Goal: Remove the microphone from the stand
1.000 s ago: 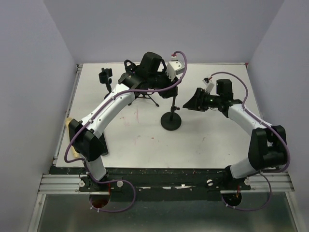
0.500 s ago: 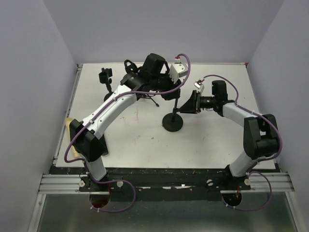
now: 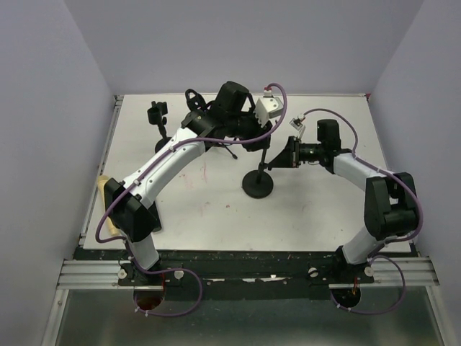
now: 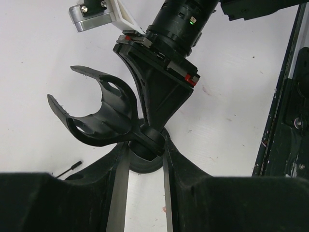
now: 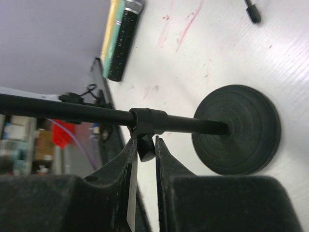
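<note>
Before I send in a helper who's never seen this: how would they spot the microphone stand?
On the white table, look near the middle. The black stand has a thin pole and empty clip; its flat round base sets it apart from the thin-legged stand behind.

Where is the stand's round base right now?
Top view: the round base sits near the table's centre, just nearside of the right gripper pinching the knob on its pole.
</note>
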Action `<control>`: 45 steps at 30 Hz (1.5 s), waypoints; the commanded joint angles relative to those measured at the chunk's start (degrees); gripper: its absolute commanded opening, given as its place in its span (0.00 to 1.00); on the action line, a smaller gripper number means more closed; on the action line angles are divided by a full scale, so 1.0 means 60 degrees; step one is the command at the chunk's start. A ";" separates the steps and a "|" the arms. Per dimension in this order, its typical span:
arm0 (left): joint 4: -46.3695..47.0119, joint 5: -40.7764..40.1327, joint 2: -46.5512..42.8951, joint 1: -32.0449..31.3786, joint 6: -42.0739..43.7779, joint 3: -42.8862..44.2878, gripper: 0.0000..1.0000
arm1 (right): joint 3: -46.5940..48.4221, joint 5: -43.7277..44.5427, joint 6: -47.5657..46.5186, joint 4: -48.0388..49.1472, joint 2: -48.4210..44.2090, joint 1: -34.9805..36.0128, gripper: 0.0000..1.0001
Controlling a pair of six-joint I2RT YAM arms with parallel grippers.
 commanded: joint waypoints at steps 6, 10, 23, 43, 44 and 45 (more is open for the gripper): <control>0.0762 -0.0174 -0.0226 -0.0016 -0.0358 0.0105 0.00 | -0.0939 0.3851 -0.6093 0.1211 -0.2420 0.1476 0.01; 0.0791 -0.0262 -0.0196 0.0014 -0.0490 0.0061 0.00 | -0.2491 0.4323 -1.0837 0.2764 -0.3549 0.2415 0.01; 0.0821 -0.0306 -0.0225 0.0028 -0.0447 -0.0027 0.00 | -0.5341 0.3956 -1.8422 0.2855 -0.5701 0.2680 0.41; 0.2636 -0.0086 -0.1631 0.0087 0.0769 -0.2427 0.00 | 0.1931 -0.0110 -0.4937 -0.6289 -0.0359 -0.0470 0.55; 0.2811 -0.0014 -0.1733 0.0073 0.0857 -0.2589 0.00 | 0.1769 -0.0390 -0.4437 -0.5878 -0.0242 -0.0470 0.60; 0.2885 0.0045 -0.1807 0.0087 0.0916 -0.2721 0.00 | 0.1724 -0.0581 -0.4272 -0.5772 -0.0067 -0.0470 0.64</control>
